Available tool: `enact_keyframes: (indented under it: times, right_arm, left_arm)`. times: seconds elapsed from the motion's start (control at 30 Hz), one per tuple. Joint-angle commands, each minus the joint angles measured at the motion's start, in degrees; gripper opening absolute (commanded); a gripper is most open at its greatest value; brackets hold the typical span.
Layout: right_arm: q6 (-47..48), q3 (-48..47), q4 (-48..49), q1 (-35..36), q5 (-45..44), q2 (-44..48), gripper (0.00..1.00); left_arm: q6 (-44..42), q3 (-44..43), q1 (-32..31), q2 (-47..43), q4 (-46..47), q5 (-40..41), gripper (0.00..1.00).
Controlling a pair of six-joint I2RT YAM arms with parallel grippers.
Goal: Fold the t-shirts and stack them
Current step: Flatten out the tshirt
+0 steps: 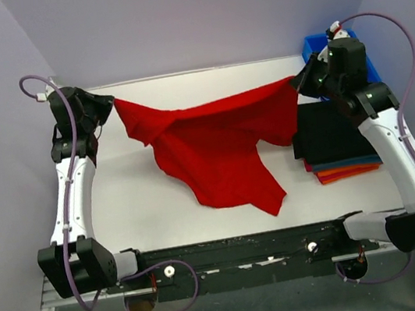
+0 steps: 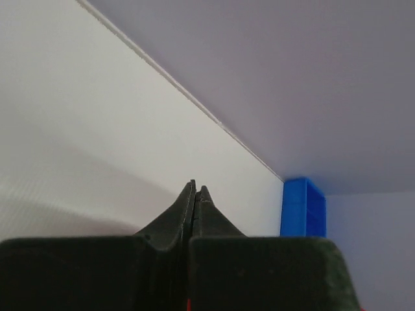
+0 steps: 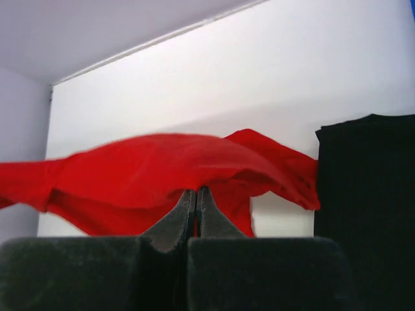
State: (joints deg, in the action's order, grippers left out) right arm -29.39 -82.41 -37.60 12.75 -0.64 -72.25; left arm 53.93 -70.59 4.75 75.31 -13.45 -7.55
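Overhead first: red t-shirt (image 1: 215, 150) strung between left gripper (image 1: 110, 105) and right gripper (image 1: 300, 82), each pinched shut on an upper corner, middle sagging, lower part trailing onto the table (image 1: 144, 205); folded stack (image 1: 337, 152) just to its right. Left wrist: jaws pressed together, only a red sliver showing. Right wrist: jaws closed on red cloth, black shirt (image 3: 366, 194) alongside. Probably light, limp, quick to bunch; best taken at hems or shoulders.

Red t-shirt (image 1: 215, 150) stretched, black-topped stack (image 1: 333, 137) — perhaps four
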Motion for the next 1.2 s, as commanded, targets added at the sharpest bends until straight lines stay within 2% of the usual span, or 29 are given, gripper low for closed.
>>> enact_keyframes:
  times: [0.0,0.17,0.33,0.57,0.93,0.97,1.03,1.1,1.17]
  right_arm:
    - [3.5,1.1,-6.2,0.1,6.2,4.1,0.01]
    - [3.3,15.9,-3.3,0.1,6.6,12.3,0.01]
    - [2.9,22.5,-1.6,0.1,7.1,16.7,0.01]
    - [1.9,27.3,3.4,0.1,7.9,13.5,0.01]
    - [0.6,26.0,13.8,0.1,7.2,0.4,0.01]
    - [0.5,25.9,14.4,0.1,7.0,-0.3,0.01]
    - [0.5,25.9,15.7,0.1,7.0,-1.6,0.01]
    - [1.3,26.3,17.2,0.1,8.2,-2.1,0.02]
    - [1.3,27.4,18.4,0.1,8.4,-1.9,0.03]
  left_arm:
    - [-1.5,1.3,0.1,-7.3,-5.3,-1.0,0.0]
    - [-0.9,17.5,0.1,-17.3,-3.5,-3.8,0.0]
    - [-2.0,27.9,0.1,-21.1,-2.3,-4.8,0.0]
    - [-2.8,28.1,0.1,-17.5,-0.1,-3.8,0.0]
    - [-4.2,22.5,0.1,5.1,9.0,-1.9,0.0]
    - [-4.9,21.2,0.1,7.7,9.8,-2.5,0.05]
    - [-7.4,16.7,0.2,12.5,8.3,-3.3,0.37]
    - [-9.4,13.4,0.2,15.8,5.4,-2.7,0.65]
    - [-10.9,12.2,0.2,16.8,3.4,0.4,0.77]
